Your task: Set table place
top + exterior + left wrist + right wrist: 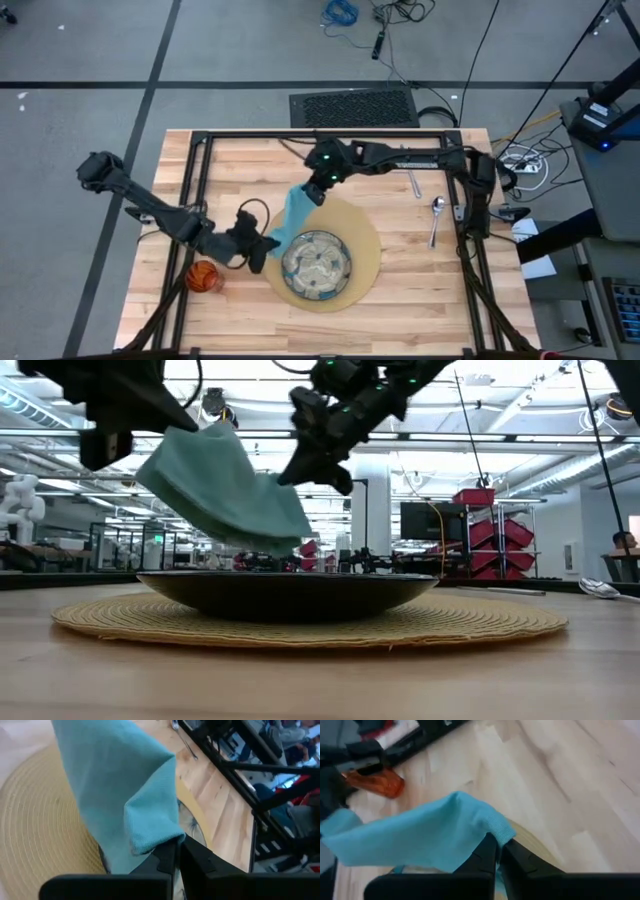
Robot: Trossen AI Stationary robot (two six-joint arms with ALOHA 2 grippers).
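Note:
A light-blue napkin (291, 215) hangs stretched between my two grippers, above the far-left part of the round tan mat (365, 240). The greenish patterned plate (316, 265) rests on that mat. My left gripper (262, 243) is shut on the napkin's near-left end. My right gripper (318, 192) is shut on its far end. In the low view the napkin (225, 485) slopes down over the plate's rim (290, 582). A small orange cup (203, 277) stands on the table left of the mat. My left gripper pinches a folded corner of the napkin (156, 840) between its two fingers; the cloth there looks doubled over. That end is lifted clear of the mat (40, 830). My right gripper pinches another corner of the napkin (499, 833) between its two fingers, coming slanting down from the table's far side. The cloth runs away from the fingers in a wide sheet, lifted off the table.
A spoon (437, 215) and another piece of cutlery (415, 183) lie on the planks right of the mat. The black metal frame (195, 190) borders the work area. The cup stands close beside my left arm.

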